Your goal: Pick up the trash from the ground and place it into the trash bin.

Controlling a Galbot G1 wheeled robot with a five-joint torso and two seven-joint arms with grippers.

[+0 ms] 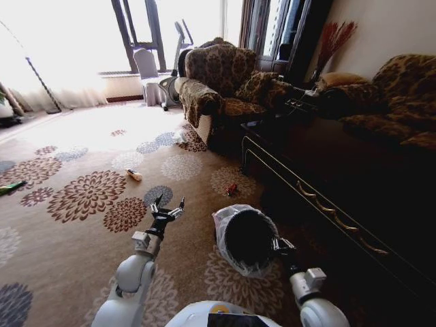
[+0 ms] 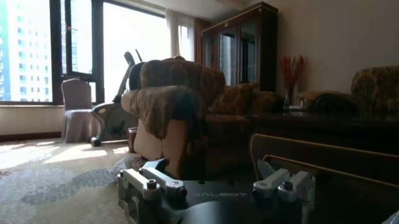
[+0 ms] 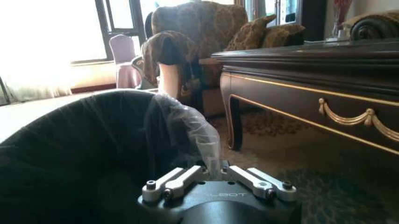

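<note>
One claw busy: right claw (image 1: 278,243) pinches the bin (image 1: 246,238) rim liner, left claw (image 1: 168,208) hangs wide and empty; can (image 1: 231,189) pickup likely next.

you have open carpet (image 1: 88,157) from 9 to 12 o'clock of the left gripper (image 1: 167,206), whose fingers stand spread above the floor. at 3 o'clock the trash bin (image 1: 248,238) blocks the way, the right gripper (image 3: 214,173) pinched on its liner. a dark cabinet (image 1: 327,184) walls off 1 to 4 o'clock; an armchair (image 1: 218,88) stands at 12.
</note>
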